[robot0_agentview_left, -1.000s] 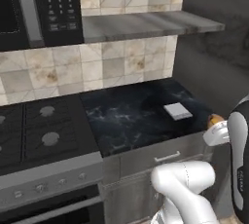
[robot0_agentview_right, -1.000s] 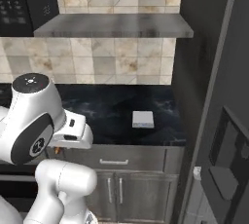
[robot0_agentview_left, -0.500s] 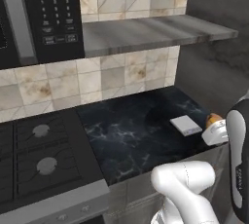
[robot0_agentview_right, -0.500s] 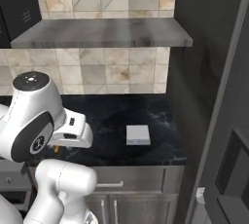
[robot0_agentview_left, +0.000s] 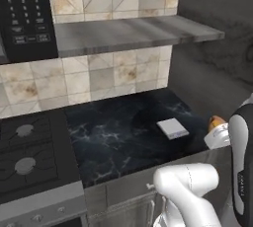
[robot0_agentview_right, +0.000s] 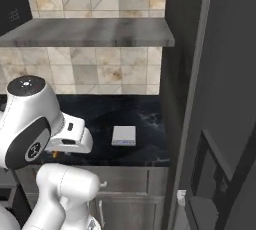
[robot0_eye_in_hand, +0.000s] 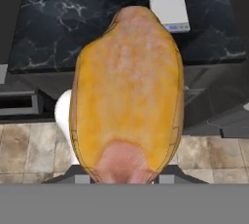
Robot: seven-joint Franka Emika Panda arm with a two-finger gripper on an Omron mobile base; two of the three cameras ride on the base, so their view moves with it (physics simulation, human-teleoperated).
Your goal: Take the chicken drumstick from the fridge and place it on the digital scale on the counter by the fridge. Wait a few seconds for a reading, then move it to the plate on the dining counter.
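The hand (robot0_agentview_left: 213, 131) is gripping the chicken drumstick (robot0_eye_in_hand: 127, 91) and holding it in the air off the front of the counter (robot0_agentview_left: 118, 137), near the digital scale (robot0_agentview_left: 172, 128) lying bare beside the fridge (robot0_agentview_right: 220, 99).

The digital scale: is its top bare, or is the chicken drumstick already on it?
Bare. The digital scale lies on the counter with nothing on it; the chicken drumstick is in the tool, short of the counter's edge.

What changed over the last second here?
The base drove toward the fridge end of the counter, so both base views shifted and the scale now looks nearer. Nothing was let go: the gripper stays clamped on the drumstick, short of the counter's edge. The scale's top remains bare.
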